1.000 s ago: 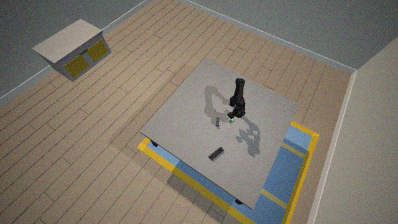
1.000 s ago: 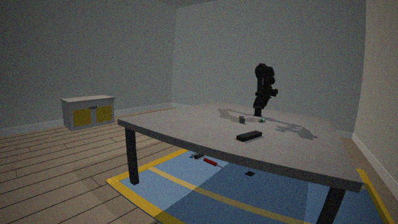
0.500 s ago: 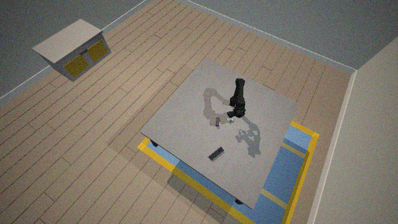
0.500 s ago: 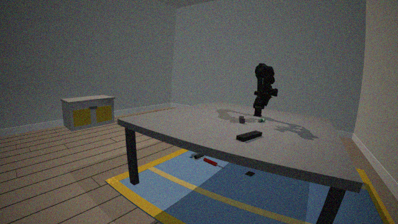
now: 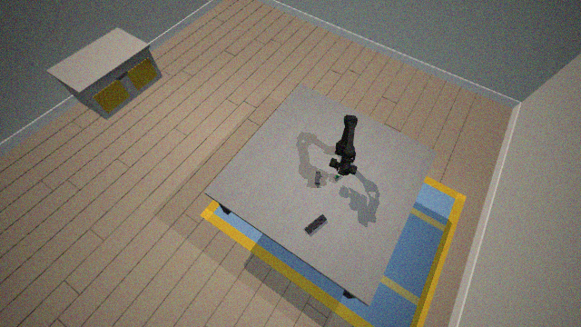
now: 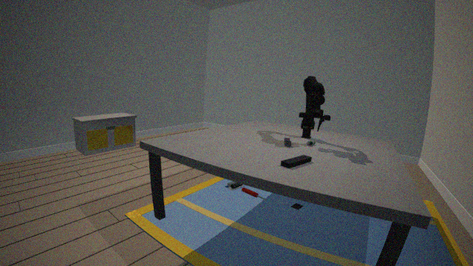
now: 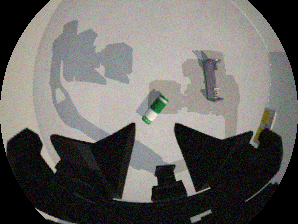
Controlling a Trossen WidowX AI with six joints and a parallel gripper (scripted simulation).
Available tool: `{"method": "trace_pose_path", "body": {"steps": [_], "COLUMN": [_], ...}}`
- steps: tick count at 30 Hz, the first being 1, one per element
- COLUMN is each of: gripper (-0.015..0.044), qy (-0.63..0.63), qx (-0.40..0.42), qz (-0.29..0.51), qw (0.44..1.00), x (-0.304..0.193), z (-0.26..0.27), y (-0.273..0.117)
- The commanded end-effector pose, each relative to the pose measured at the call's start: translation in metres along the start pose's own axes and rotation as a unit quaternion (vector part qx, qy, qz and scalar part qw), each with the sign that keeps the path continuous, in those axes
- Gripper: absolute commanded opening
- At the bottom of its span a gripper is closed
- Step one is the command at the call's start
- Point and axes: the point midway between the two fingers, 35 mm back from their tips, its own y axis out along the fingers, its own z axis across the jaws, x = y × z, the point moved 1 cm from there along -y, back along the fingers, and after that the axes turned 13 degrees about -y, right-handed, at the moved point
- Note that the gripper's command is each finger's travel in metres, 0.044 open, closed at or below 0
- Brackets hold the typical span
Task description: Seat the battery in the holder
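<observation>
The battery [image 5: 337, 177] [image 6: 311, 142] [image 7: 156, 109], green with a white band, lies on its side on the table, slanted in the wrist view. The small grey holder [image 5: 318, 178] [image 6: 287, 142] [image 7: 211, 80] stands apart from it, to its right in the wrist view. No battery shows in the holder; its spring and lip are too small to tell apart. My gripper [image 7: 154, 127] is open and empty, above the table. In the wrist view the battery appears just beyond the gap between the fingertips.
A black oblong block [image 5: 316, 224] [image 6: 296, 161] lies on the table [image 5: 268, 182] [image 6: 222, 155], well away from the battery and holder. A red-handled tool [image 6: 250, 192] and small dark items lie on the blue mat below. A cabinet [image 5: 113, 73] [image 6: 105, 133] stands far off.
</observation>
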Motion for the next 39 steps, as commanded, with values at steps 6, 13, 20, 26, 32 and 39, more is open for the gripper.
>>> {"method": "trace_pose_path", "body": {"steps": [6,13,20,26,32,39], "gripper": [0.0232,0.0232,0.0232,0.0232,0.0232,0.0232], "qy": [0.304,0.304,0.304,0.304,0.304,0.304], "qx": [-0.004,-0.004,-0.004,-0.004,-0.004,-0.004], "qz": [0.013,0.013,0.013,0.013,0.013,0.013], "qw": [0.953,0.953,0.953,0.953,0.953,0.953], "x": [-0.001,-0.001,-0.001,0.0,0.0,-0.001], "z": [-0.008,-0.008,-0.008,-0.008,-0.008,-0.008], "y": [0.031,0.031,0.035,0.045,0.055,0.066]}}
